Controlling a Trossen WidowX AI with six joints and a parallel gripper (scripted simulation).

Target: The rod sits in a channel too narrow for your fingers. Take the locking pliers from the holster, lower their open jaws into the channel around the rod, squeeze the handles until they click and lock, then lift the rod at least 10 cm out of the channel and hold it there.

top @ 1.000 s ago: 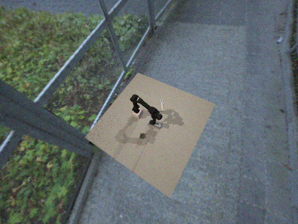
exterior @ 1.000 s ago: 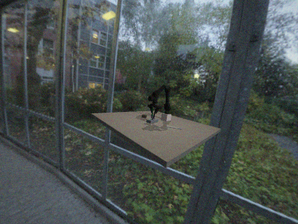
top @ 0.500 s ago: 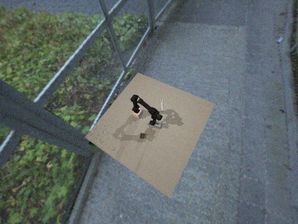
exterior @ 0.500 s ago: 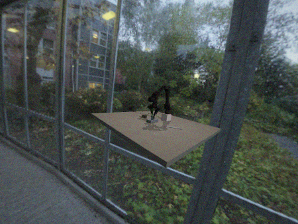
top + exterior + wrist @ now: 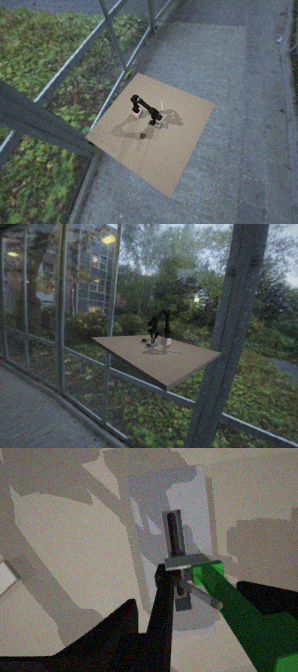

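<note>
Top: the black arm (image 5: 144,103) bends over the counter (image 5: 185,109) (image 5: 159,356), centre frame. Exterior: its claw (image 5: 152,334) (image 5: 186,597) is above the gray block (image 5: 152,345) (image 5: 197,513). Wrist: fingers hold the gray pliers (image 5: 209,572) over the channel, where the dark rod (image 5: 173,530) lies.

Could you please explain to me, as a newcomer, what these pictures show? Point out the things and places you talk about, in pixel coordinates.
The machine is one black robot arm ending in a gripper (image 5: 157,118) (image 5: 152,336) (image 5: 186,597). The top picture looks down from high up; the exterior one looks from the side; the wrist one looks from the arm's end towards its fingers. On the brown board (image 5: 175,159) (image 5: 165,366) sits a grey block (image 5: 195,523) with a narrow slot, and in it a dark rod (image 5: 173,533). A pinkish block, a small dark box and a thin pale strip lie around. The pliers are over the slot; whether the gripper grips them firmly, I cannot tell.
</note>
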